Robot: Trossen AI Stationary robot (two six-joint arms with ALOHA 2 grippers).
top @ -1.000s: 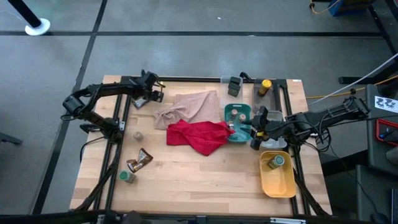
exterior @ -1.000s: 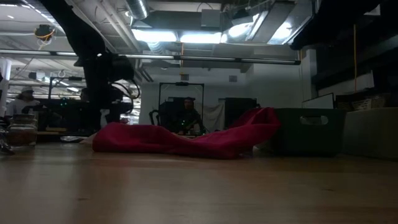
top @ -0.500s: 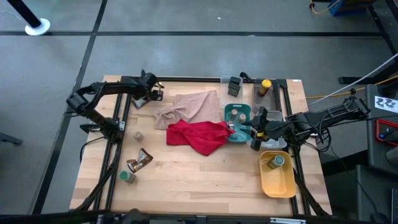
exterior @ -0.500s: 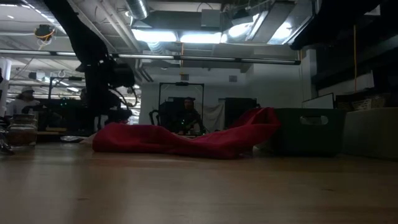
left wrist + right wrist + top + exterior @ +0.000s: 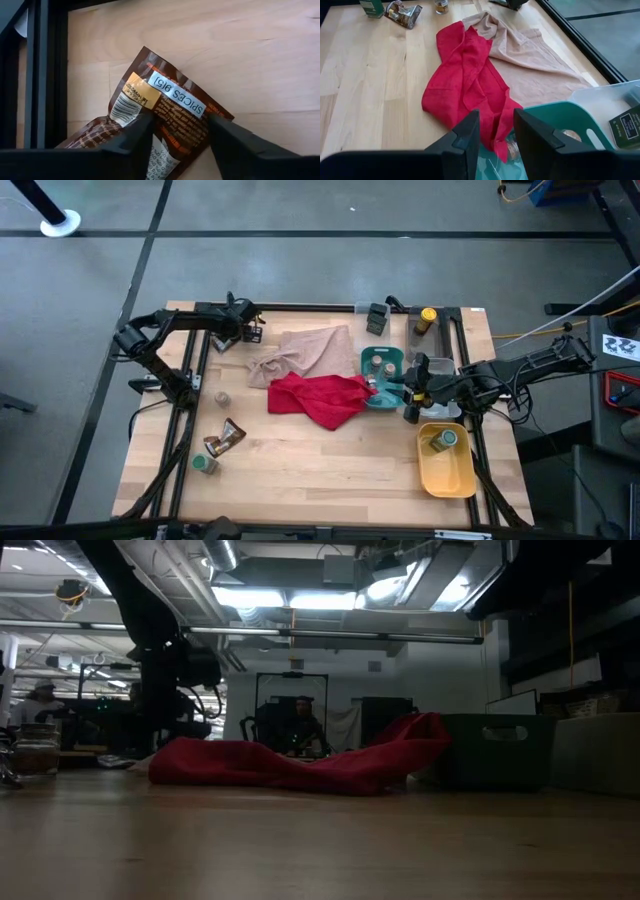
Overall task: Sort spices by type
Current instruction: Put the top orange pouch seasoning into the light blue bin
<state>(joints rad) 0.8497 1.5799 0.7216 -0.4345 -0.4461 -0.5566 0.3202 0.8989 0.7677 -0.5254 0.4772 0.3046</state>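
From above, the left gripper [image 5: 243,332] is sitting at the table's far left corner with its jaws open over a brown spice sachet [image 5: 225,343]. The right gripper [image 5: 388,388] is hanging at the teal tray [image 5: 383,370], jaws open, by the red cloth [image 5: 318,398].

Left wrist view: open fingers [image 5: 131,143] are straddling the sachet [image 5: 165,111] labelled SPICES, lying flat on the wood.

Right wrist view: the parted jaws are framing that cloth [image 5: 465,75].
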